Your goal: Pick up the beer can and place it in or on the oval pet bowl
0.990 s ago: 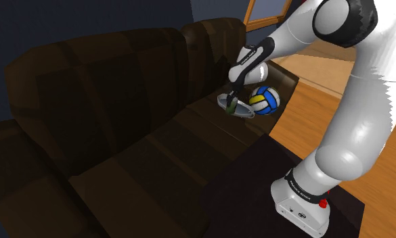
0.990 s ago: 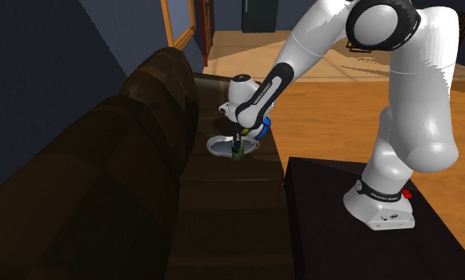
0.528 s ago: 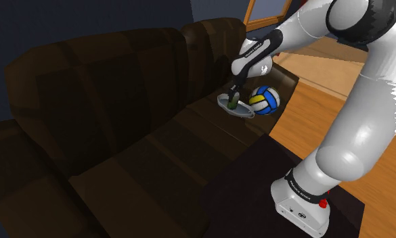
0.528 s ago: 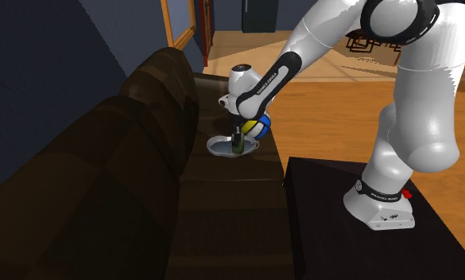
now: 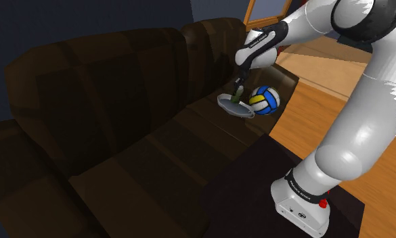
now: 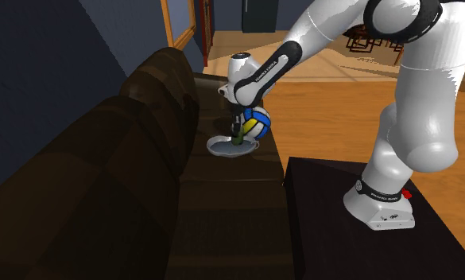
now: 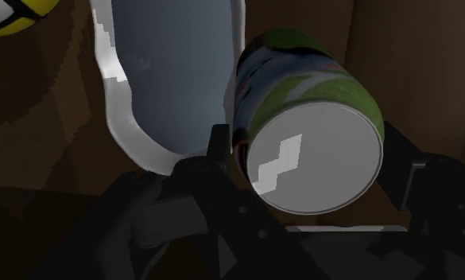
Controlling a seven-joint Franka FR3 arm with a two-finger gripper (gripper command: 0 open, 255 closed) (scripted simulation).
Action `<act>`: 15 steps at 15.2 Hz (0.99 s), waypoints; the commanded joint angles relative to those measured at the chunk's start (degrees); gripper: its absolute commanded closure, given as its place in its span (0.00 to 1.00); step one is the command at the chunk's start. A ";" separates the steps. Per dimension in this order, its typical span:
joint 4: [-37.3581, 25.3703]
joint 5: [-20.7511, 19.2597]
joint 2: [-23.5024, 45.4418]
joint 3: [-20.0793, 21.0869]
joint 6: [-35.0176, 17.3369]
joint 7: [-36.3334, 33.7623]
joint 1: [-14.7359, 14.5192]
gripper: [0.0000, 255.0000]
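Part of the job looks done: my pincer (image 5: 238, 86) clasps the beer can (image 5: 237, 97) beside the oval pet bowl (image 5: 231, 108) on the sofa (image 5: 122, 101); carrying it over the bowl, lowering and letting go are left, I judge

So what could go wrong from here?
1. The green-and-blue beer can with the grey top, clasped between the black fingers, looks nearer the white rim of the grey oval bowl than its middle; released here, it might tip over.
2. The blue, yellow and white volleyball sits close beside the bowl; a nudge could send it rolling off the dark brown sofa.
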State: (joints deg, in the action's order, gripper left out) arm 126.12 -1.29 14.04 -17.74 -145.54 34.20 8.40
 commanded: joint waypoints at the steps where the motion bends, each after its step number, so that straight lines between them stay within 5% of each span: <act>1: -3.03 1.28 1.60 -0.19 1.32 2.85 1.74 1.00; 9: -19.56 6.30 10.57 -0.26 8.79 13.42 9.87 1.00; 15: -18.77 7.34 13.41 0.44 5.23 13.91 10.40 1.00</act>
State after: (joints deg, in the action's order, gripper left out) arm 107.31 5.85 26.86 -17.46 -139.65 48.07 18.74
